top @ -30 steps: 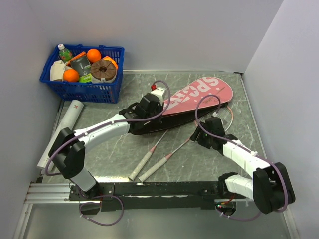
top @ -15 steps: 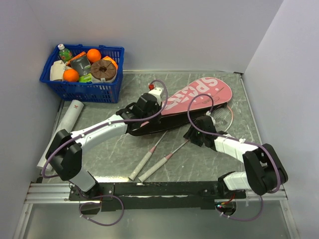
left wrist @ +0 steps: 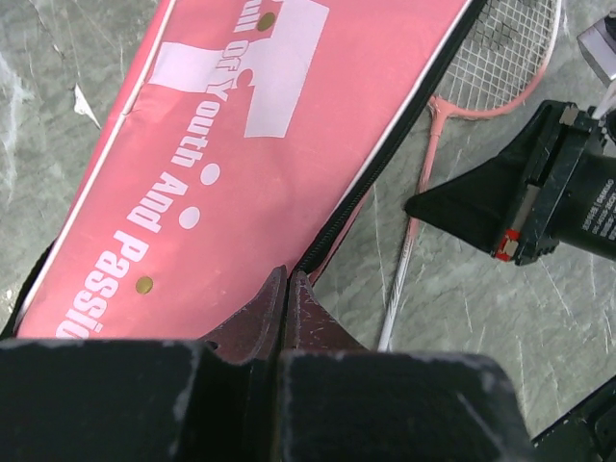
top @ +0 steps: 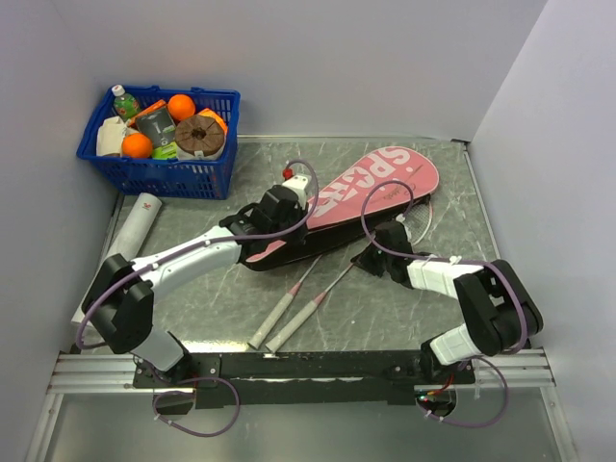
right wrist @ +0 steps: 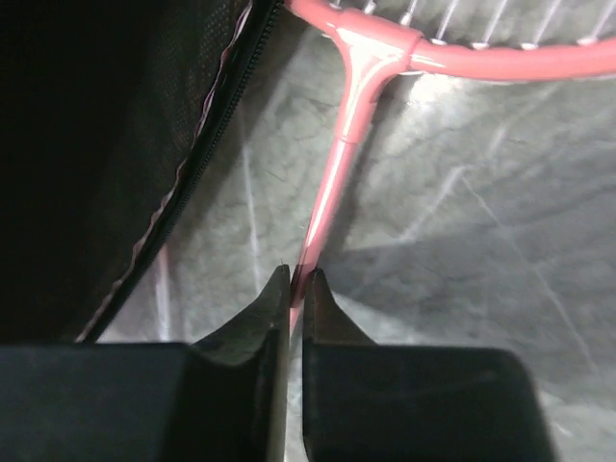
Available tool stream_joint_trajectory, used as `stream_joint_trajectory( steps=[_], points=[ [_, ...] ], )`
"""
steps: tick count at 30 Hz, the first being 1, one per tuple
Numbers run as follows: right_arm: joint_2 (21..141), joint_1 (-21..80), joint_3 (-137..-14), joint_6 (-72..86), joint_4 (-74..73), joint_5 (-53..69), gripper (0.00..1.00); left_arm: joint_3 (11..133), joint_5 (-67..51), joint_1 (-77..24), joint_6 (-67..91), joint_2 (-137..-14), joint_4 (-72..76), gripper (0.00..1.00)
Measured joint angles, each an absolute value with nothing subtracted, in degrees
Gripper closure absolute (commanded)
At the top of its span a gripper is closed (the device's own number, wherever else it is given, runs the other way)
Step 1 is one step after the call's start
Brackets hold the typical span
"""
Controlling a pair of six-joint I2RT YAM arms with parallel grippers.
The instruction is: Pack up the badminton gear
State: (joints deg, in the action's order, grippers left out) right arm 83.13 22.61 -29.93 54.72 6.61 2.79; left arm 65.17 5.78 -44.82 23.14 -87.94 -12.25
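The long pink racket bag [top: 385, 178] lies across the back of the table, its black inside [top: 298, 245] showing under the raised flap. My left gripper [top: 303, 214] is shut on the flap's zipper edge [left wrist: 332, 217]. Two thin rackets lie with whitish handles [top: 272, 322] toward the front. My right gripper [top: 366, 260] is shut on the pink shaft [right wrist: 332, 192] of the right racket, just below its head [right wrist: 462, 58]. The head's strings [left wrist: 500, 48] show beside the bag. A white tube [top: 130, 236] lies at the left wall.
A blue basket [top: 159, 173] of groceries stands at the back left corner. Walls close in on the left, back and right. The black bag lining [right wrist: 96, 144] lies close to the left of my right fingers.
My right gripper came in leftward onto the racket shaft and shut on it. The left arm drew the bag's flap a little to the left and front.
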Motion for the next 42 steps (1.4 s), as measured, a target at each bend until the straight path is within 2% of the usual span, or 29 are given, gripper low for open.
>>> stream_joint_trajectory(
  steps=[6,10,22,26,35,42],
  points=[
    [82.7,22.6,-29.5,55.4,7.4,3.2,1.00,63.3,5.5,-44.8,24.3,-86.6,-11.8,0.99],
    [77.8,22.6,-27.2,53.6,3.2,3.9,1.00,63.2,5.2,-44.8,25.0,-86.7,-11.4,0.99],
    [43.7,24.9,-21.7,50.2,-22.6,3.0,1.00,68.8,5.0,-43.9,26.6,-93.1,-8.4,0.99],
    [36.0,26.4,-21.6,51.4,-29.7,2.4,1.00,71.2,5.2,-43.0,26.9,-94.5,-7.6,0.99],
    [31.9,34.1,-21.7,54.3,-39.8,2.2,1.00,80.9,5.8,-38.5,26.7,-101.2,-7.5,0.99],
    [27.5,36.8,-25.0,55.4,-46.7,2.0,1.00,81.7,5.8,-36.1,26.7,-105.5,-7.1,0.99]
  ],
)
